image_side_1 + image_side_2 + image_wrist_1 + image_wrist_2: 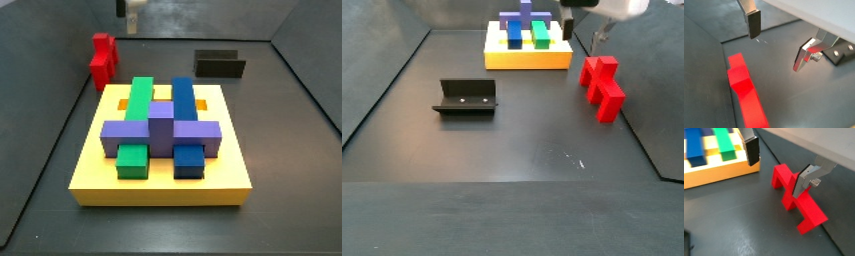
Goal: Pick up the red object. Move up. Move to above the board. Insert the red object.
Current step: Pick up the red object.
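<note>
The red object (604, 90) lies on the dark floor beside the board (523, 60), close to the side wall. It also shows in a side view (102, 62) and in both wrist views (744, 90) (807, 213). The board is a yellow slab (160, 180) bearing green, blue and purple blocks; its corner shows in a wrist view (717, 175). My gripper (583, 30) hangs open and empty above the floor beside the red object. It also shows in the wrist views (777, 42) (777, 168). Nothing is between the fingers (751, 150).
The dark fixture (465, 97) stands on the floor apart from the board; it also shows in a side view (221, 65) and a wrist view (841, 52). Grey walls enclose the floor, one close by the red object.
</note>
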Robot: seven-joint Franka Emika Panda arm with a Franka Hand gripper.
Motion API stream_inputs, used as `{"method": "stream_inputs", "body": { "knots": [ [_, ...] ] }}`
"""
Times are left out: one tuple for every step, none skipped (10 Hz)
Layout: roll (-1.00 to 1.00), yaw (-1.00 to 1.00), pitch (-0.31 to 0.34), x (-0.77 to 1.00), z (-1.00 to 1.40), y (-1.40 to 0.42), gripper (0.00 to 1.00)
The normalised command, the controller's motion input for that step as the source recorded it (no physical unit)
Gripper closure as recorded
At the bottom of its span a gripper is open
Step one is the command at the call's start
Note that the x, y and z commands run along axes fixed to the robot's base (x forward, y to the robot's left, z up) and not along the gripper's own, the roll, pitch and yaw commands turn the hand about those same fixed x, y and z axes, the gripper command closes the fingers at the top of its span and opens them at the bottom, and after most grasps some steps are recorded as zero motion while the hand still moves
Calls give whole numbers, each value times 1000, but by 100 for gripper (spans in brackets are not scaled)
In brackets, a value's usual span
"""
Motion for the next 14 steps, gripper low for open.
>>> {"method": "stream_inputs", "body": {
  "knots": [
    [-204,-746,0,-329,-560,0,0],
    [-183,-709,0,-334,-454,0,0],
    [-80,-674,0,-349,-220,-49,0],
    [-49,-649,10,-394,-103,-34,0],
    [0,-637,3,-440,-9,-29,0],
    [0,-611,0,-460,0,-57,0],
    [0,-586,7,-460,0,-91,0],
    [0,-494,0,-280,-11,-40,0],
    [0,-260,-11,-146,-143,0,0],
    [0,-149,-26,-91,-194,31,0],
    [-1,-94,-20,0,-240,114,0],
    [-36,-26,-19,0,-226,174,0],
    [-73,0,-16,0,-220,160,0],
    [-66,0,-19,0,-191,177,0]
  ]
}}
